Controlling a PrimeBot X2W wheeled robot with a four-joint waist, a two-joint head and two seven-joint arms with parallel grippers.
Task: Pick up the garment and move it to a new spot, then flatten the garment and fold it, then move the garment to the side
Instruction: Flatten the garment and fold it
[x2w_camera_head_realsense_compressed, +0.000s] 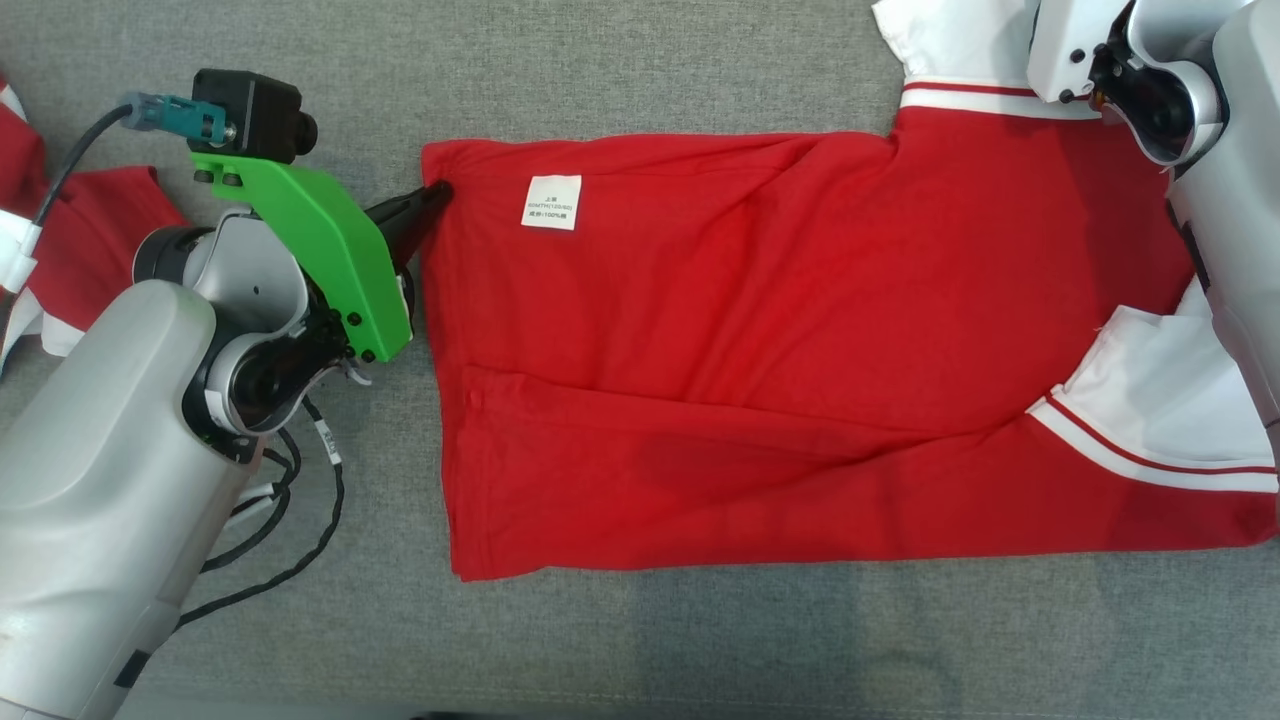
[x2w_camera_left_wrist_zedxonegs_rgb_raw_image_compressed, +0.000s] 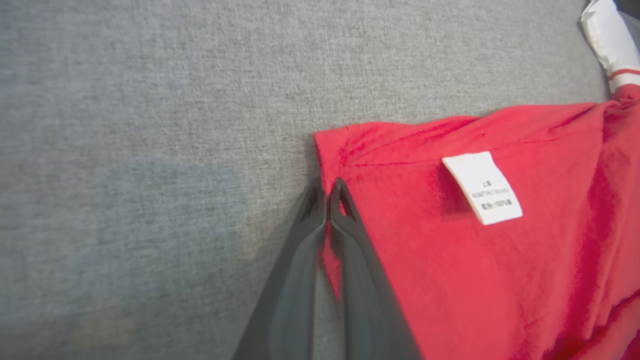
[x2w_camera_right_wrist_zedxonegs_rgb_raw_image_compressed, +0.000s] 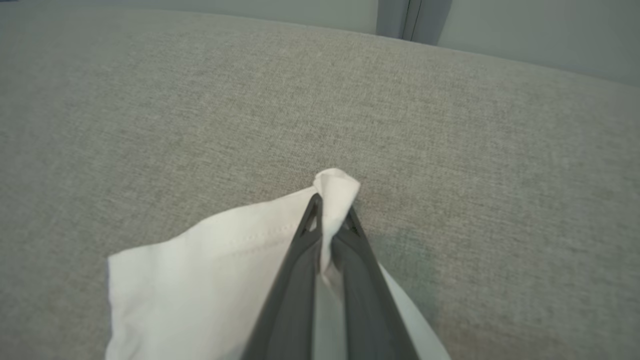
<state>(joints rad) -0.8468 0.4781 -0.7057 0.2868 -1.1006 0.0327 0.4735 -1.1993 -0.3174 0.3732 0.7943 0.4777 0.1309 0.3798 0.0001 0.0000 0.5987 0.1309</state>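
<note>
A red garment (x2w_camera_head_realsense_compressed: 780, 350) with white, red-striped sleeves lies spread on the grey cushion, a white label (x2w_camera_head_realsense_compressed: 551, 202) near its upper left corner. My left gripper (x2w_camera_head_realsense_compressed: 435, 192) is at that corner, shut on the garment's red edge (x2w_camera_left_wrist_zedxonegs_rgb_raw_image_compressed: 330, 260); the label (x2w_camera_left_wrist_zedxonegs_rgb_raw_image_compressed: 482, 187) sits just to its right in the left wrist view. In the right wrist view my right gripper (x2w_camera_right_wrist_zedxonegs_rgb_raw_image_compressed: 330, 210) is shut on a pinch of the garment's white cloth (x2w_camera_right_wrist_zedxonegs_rgb_raw_image_compressed: 200, 280), which pokes out past the tips. In the head view that gripper's fingers are out of the picture, past the top edge by the upper right sleeve.
Another red and white garment (x2w_camera_head_realsense_compressed: 90, 220) lies at the far left edge behind my left arm. Black cables (x2w_camera_head_realsense_compressed: 300, 520) hang from the left wrist. The cushion's back edge meets a grey wall (x2w_camera_right_wrist_zedxonegs_rgb_raw_image_compressed: 500, 30) in the right wrist view.
</note>
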